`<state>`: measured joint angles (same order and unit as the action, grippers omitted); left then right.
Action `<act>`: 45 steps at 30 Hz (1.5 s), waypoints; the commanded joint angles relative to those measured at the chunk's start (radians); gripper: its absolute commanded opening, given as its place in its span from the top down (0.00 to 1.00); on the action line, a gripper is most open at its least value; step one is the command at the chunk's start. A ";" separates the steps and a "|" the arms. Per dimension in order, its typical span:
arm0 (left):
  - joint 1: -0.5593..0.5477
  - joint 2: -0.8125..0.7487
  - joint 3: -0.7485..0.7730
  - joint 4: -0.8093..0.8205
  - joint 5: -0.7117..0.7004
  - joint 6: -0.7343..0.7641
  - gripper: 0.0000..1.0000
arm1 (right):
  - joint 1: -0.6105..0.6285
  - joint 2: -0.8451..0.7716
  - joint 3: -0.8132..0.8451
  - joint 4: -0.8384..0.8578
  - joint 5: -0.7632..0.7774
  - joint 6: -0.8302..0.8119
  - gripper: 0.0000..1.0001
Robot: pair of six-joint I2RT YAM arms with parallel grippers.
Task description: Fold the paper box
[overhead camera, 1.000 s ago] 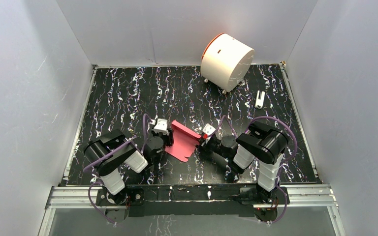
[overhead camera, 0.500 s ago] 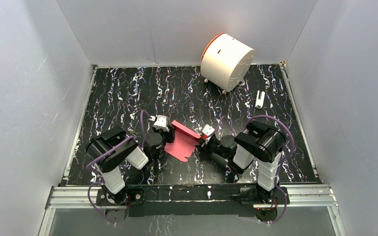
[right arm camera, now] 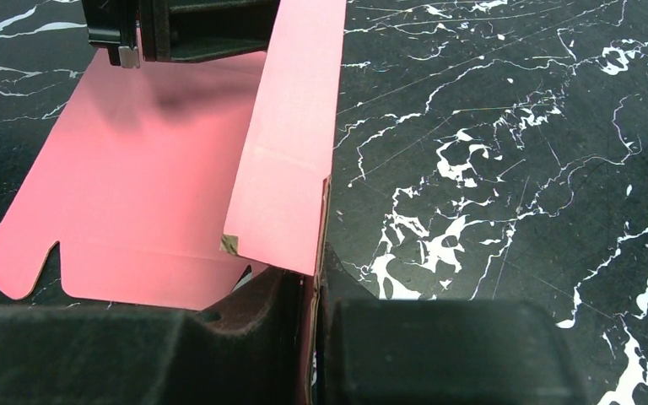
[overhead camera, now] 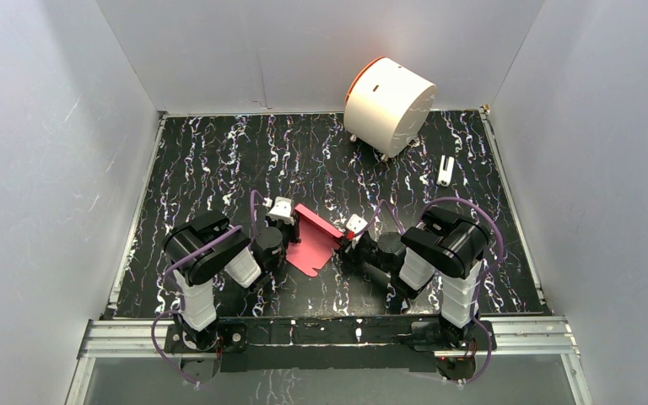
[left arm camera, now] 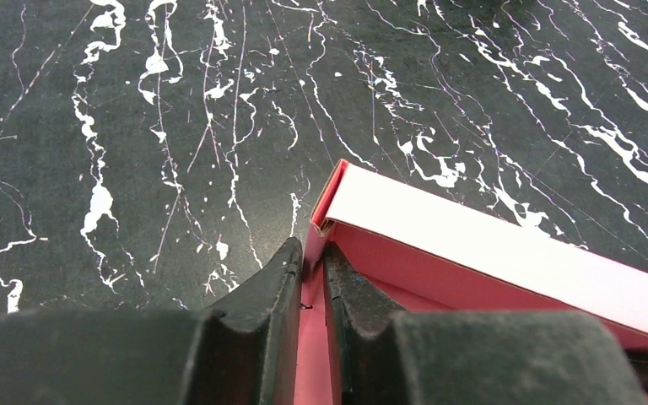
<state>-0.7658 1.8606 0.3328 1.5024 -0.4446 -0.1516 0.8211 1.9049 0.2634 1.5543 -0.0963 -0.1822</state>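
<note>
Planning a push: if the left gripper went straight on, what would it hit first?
The box: the left gripper pinches its upright end flap, so that flap is in the way at once. Past that corner the wrist view shows only table, though depth is unclear.

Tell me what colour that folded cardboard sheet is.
Pink-red. The paper box shows it best in the right wrist view.

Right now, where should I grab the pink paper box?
The raised strip of the paper box, by its end edge, from the side: it stands up thin, so jaws fit around it, while the rest lies flat on the table.
</note>
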 commanded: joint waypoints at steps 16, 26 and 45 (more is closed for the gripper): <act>0.006 0.003 -0.009 0.127 0.058 0.046 1.00 | -0.003 -0.039 0.033 0.274 0.079 0.006 0.58; 0.005 0.008 -0.012 0.127 0.060 0.045 1.00 | -0.027 -0.056 0.069 0.273 0.123 -0.021 0.53; 0.003 0.007 0.047 0.125 -0.127 0.029 1.00 | -0.013 -0.007 0.047 0.274 -0.028 0.050 0.95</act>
<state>-0.7620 1.8713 0.3363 1.5326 -0.4461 -0.1299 0.7860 1.8832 0.3141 1.5539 -0.1188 -0.1535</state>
